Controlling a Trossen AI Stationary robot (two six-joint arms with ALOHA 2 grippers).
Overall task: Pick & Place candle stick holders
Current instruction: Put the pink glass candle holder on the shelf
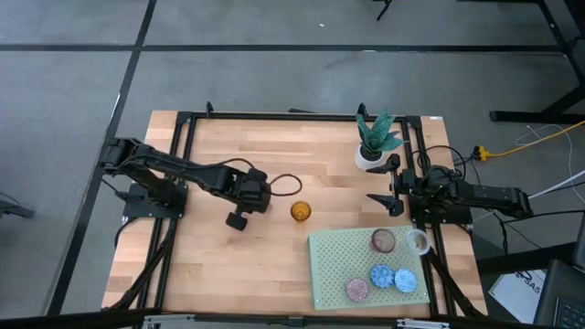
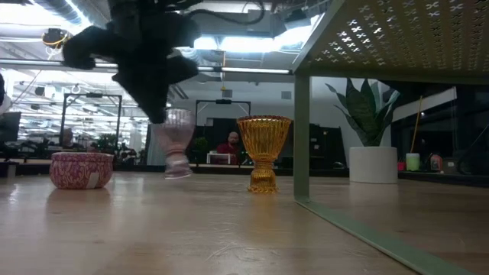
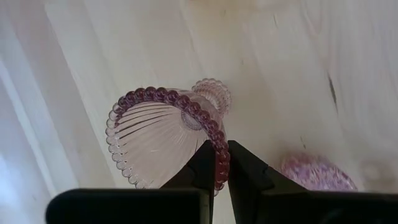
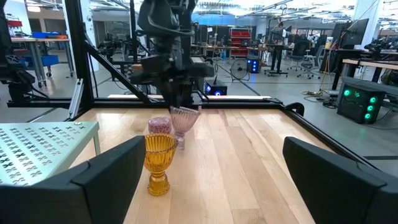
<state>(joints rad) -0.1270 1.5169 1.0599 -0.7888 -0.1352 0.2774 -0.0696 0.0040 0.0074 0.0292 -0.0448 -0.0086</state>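
My left gripper [image 1: 249, 196] is at the table's middle left, shut on a pale pink glass goblet holder with a beaded rim [image 3: 161, 134], which also shows in the low view [image 2: 177, 141] and the right wrist view [image 4: 183, 119]. An amber goblet holder [image 1: 301, 211] stands upright on its foot on the wood to the right of it [image 2: 263, 153]. A low pink mosaic cup [image 2: 80, 169] sits on the table close by [image 3: 317, 174]. Several more holders [image 1: 383, 240] stand on the pale green perforated mat [image 1: 334, 274]. My right gripper [image 1: 388, 201] is open and empty at the right, beside the mat. My left gripper pinches the goblet's beaded rim [image 3: 219, 163] between its two fingers, one finger inside the bowl and one outside. The fingers come from above, pointing down. The goblet hangs tilted below them with its foot [image 2: 177, 172] low over the wood; whether the foot touches, I cannot tell.
A white pot with a green plant [image 1: 375, 146] stands at the far right. The green mat is raised on legs [image 2: 302, 137]. Black frame rails [image 1: 183, 164] run along the table's sides. Bare wood lies at the near left.
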